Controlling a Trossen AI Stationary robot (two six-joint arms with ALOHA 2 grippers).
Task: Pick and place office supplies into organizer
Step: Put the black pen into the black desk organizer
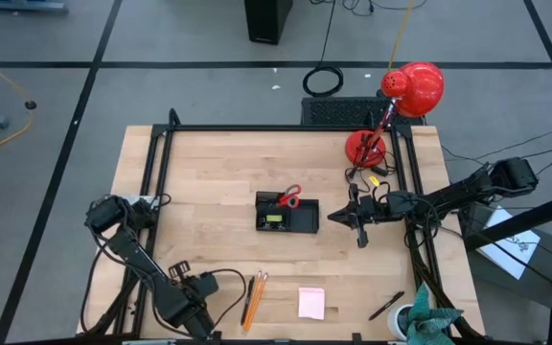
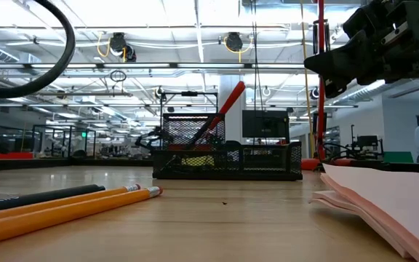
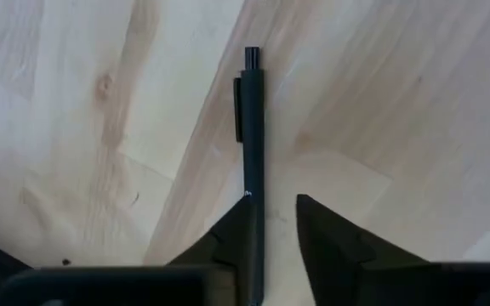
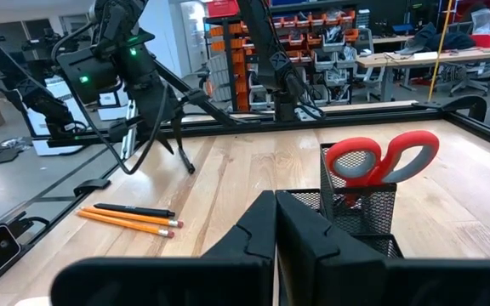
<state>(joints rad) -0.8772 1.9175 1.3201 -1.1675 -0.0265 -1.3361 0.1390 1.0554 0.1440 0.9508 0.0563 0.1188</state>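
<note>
Office supplies, part sorted; organizer part filled.

Item 1. Left gripper: low over the near-left part of the table, fingers spread with a clear gap between them. A dark pen lay flat on the wood in that gap. It sat hard against one finger and apart from the other, so it was not pinched. No lift was evident.

Item 2. Right gripper: fingers pressed together, holding nothing. It hung just beside the organizer's right end and was taken to be waiting.

Item 3. Organizer: black mesh tray near the table's centre. Red-handled scissors stood handles-up in its taller section. Something yellow showed in a lower compartment, too small to name.

Item 4. Loose on the near edge were two orange pencils, side by side. In the right wrist view a dark pen lay alongside them; whether it was the one between the left fingers could not be told. The pale pink sticky-note pad lay to their right, with a second pen further right.

Item 5. Red desk lamp: far right corner, not part of the set.

Step in hand, by judgement: taking up the pen with the left arm. The next move called for centring the pen between the fingers and closing on the barrel. The pen then had to be raised clear of the wood and carried to a free compartment. A grip far from the pen's middle could let it tip.
</note>
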